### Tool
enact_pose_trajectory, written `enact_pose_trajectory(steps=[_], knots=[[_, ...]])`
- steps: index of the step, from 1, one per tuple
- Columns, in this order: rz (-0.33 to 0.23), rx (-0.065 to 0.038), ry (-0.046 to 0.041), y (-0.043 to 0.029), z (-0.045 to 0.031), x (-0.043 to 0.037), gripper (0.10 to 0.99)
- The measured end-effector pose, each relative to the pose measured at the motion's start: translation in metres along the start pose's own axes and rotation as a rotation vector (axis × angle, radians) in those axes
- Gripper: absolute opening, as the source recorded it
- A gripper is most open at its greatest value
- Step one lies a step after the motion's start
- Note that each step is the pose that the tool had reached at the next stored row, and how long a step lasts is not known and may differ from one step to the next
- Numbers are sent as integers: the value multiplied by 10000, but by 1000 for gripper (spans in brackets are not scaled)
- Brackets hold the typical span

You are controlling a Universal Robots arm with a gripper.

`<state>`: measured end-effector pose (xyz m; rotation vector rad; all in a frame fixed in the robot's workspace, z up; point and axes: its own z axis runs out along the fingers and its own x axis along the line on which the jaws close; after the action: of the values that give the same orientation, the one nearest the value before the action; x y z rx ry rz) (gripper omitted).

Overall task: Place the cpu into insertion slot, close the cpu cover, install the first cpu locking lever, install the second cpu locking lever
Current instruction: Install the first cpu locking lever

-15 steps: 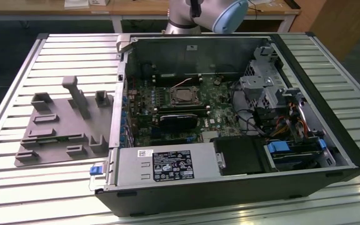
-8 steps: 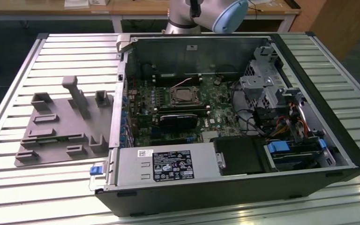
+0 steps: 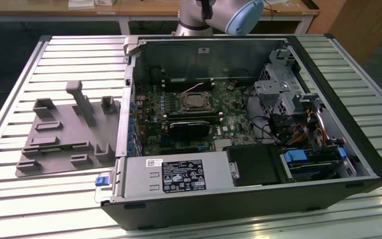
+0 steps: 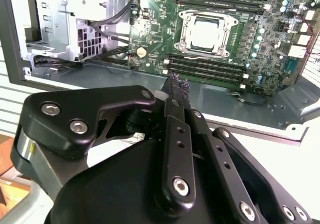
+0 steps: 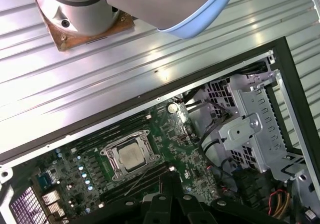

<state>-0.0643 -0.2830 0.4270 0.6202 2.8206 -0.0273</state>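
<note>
Sitting in the small square insertion slot (image 4: 231, 20) with its silver metal rim is the small flat square cpu (image 4: 206, 33) with a pale silver-grey metal top. The slot is lying in the green circuit board (image 4: 255, 49) inside the open black computer case (image 3: 244, 209). The thin square silver metal cpu cover (image 4: 186, 34) is lying flat around the chip, and the chip's top is showing through the cover's large window.

The black gripper (image 4: 176, 82) is hanging above the case, well apart from the cpu and touching nothing. Its fingers are pressing together at the tips and holding nothing. In the second wrist view those tips are pointing toward the long black memory slots (image 4: 205, 67) just beside the socket.

The silver and pale blue robot arm (image 3: 211, 15) is rising beyond the far side of the case in the exterior view. The case is resting on a slatted metal table (image 3: 65, 55), with a grey moulded fixture tray (image 3: 65, 144) lying at the exterior view's left.
</note>
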Motion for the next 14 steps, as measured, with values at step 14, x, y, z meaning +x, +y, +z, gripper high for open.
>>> enact_pose_trajectory(steps=[14], knots=[[-30, 175, 389, -4, 115, 30, 106]])
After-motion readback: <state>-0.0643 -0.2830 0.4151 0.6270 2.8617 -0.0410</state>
